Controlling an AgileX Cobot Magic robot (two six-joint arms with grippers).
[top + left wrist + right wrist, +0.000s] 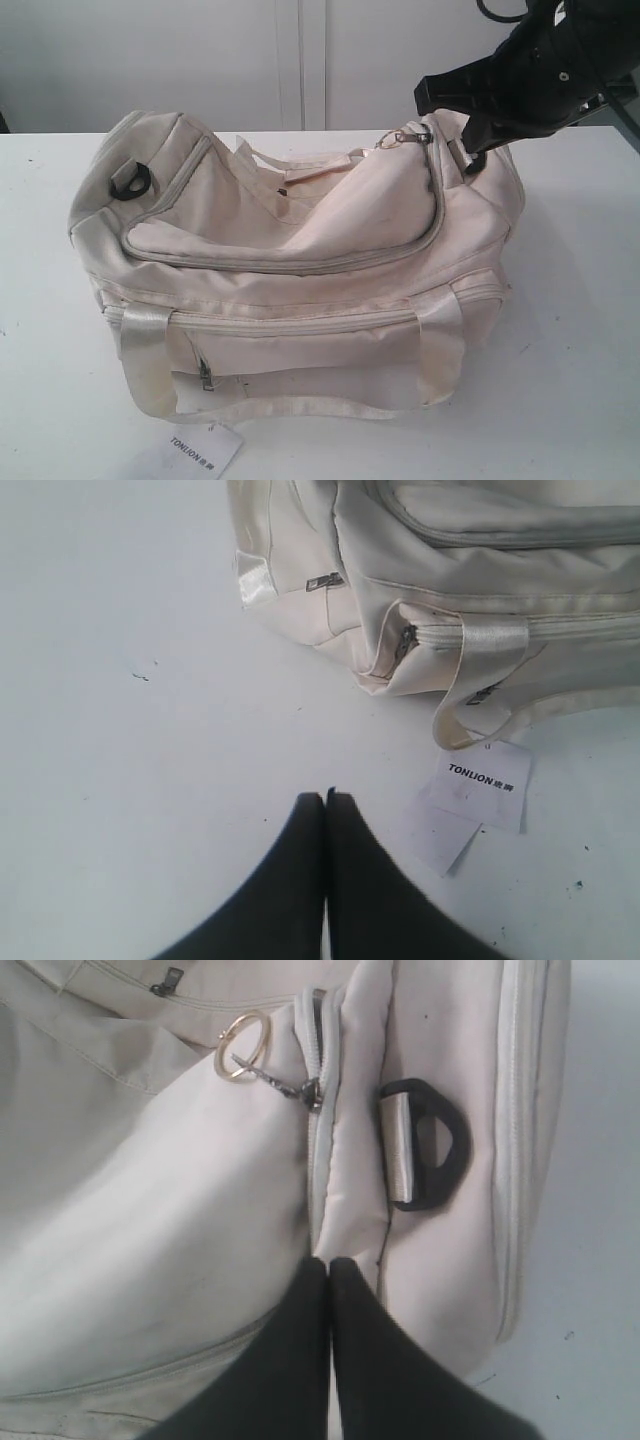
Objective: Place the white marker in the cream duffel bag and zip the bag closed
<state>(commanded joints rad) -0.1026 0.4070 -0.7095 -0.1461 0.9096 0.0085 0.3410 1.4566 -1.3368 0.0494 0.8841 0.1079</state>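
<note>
At the upper right of the exterior view, the right hand [328,1260] has its fingers pressed together on nothing, tips against the fabric of the cream duffel bag [300,230], on the top zip line. Just beyond the tips sits the zip slider [313,1092] with its gold ring [243,1045]; the black D-ring [430,1145] lies beside it.

The white marker shows in no view. I judge it is inside.

The curved zip reads shut along the front. I cannot tell whether the short run past the slider is closed.

Plan: if any gap remains, open the hand, pinch the ring rather than cloth, and draw along the track, not upward.

The left hand [326,796], likewise closed and empty, hangs over the counter [580,350] near the paper tag [485,780]. It could brace the bag, which will likely drag.
</note>
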